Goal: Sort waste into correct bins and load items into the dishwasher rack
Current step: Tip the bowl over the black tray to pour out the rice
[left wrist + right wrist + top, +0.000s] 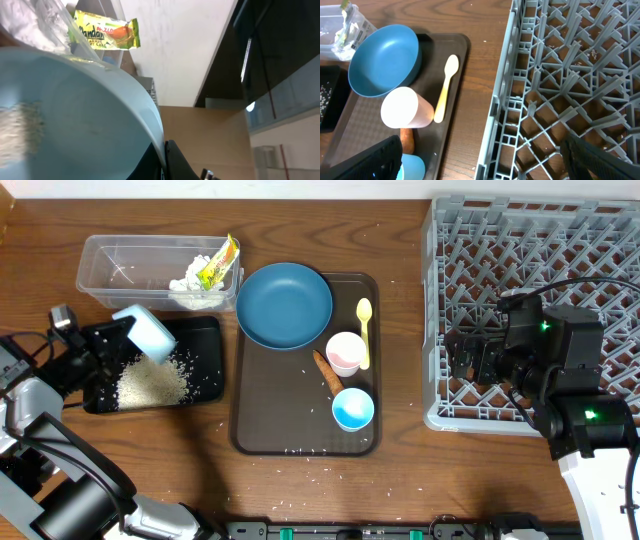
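On a brown wood-grain worktop (400,480), seen from above, we find a sorting scene.

At the right stands a large square grey plastic dishwasher rack (600,240) with an open lattice of pegs. The right claw (468,362) hangs over the rack's near-left part, its fingers spread wide and gripping nothing.

In the middle lies a dark brown rectangular serving tray (270,420). It carries a large dark-blue round plate (284,305), a yellow plastic spoon (364,330), a pale pink cup (346,352) and a small blue cup (353,409). A short orange carrot piece (327,372) lies between the two cups.

At the back left, a clear plastic rectangular tub (120,260) holds crumpled white tissue (190,285) and a small yellow-green wrapper (218,265). Just in front of it, a shallow black rectangular tray (205,330) holds a heap of white rice grains (150,380). The left claw (118,335) is clamped on the rim of a light-blue bowl (148,332), which is tilted above that black tray.

Stray grains dot the worktop near the serving tray's front edge.

Past the bowl, the left wrist view looks up at a plain white wall or ceiling (185,45) and dark panels (280,50).
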Controlling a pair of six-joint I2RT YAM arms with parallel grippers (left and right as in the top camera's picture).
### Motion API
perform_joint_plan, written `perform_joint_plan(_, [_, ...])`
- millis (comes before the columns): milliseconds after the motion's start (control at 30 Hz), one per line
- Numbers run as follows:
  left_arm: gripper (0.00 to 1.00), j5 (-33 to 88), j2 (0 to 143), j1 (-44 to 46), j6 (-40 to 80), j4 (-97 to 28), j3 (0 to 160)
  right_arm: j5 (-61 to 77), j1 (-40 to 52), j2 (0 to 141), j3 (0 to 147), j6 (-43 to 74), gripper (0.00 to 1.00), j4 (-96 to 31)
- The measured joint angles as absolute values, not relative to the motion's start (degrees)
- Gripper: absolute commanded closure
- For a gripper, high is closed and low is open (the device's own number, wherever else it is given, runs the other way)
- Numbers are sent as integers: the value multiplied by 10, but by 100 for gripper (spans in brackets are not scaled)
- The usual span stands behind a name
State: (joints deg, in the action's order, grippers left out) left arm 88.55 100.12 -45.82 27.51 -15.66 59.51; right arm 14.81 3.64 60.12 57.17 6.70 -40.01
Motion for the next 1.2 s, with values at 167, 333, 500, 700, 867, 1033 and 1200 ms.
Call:
perform_joint_plan(167, [94,886,1001,-458,327,-149,595,148,36,601,572,67,1,-400])
perform_joint_plan(333, [94,882,1001,-457,361,-145,595,148,36,601,572,67,1,-400])
perform_joint_plan(500, [94,882,1001,-456,383,-138,595,148,37,601,572,67,1,-400])
perform_joint_plan(700, [94,883,1001,-443,390,-138,595,148,36,601,572,67,1,-400])
perform_joint_plan(867, [94,884,1001,-422,386,-154,595,148,37,601,572,67,1,-402])
perform_joint_plan(1033, [94,877,1001,-389,336,-212,596,148,37,601,572,67,1,-409])
perform_joint_plan(1200, [94,880,1000,-364,314,-218,596,148,36,601,572,67,1,-410])
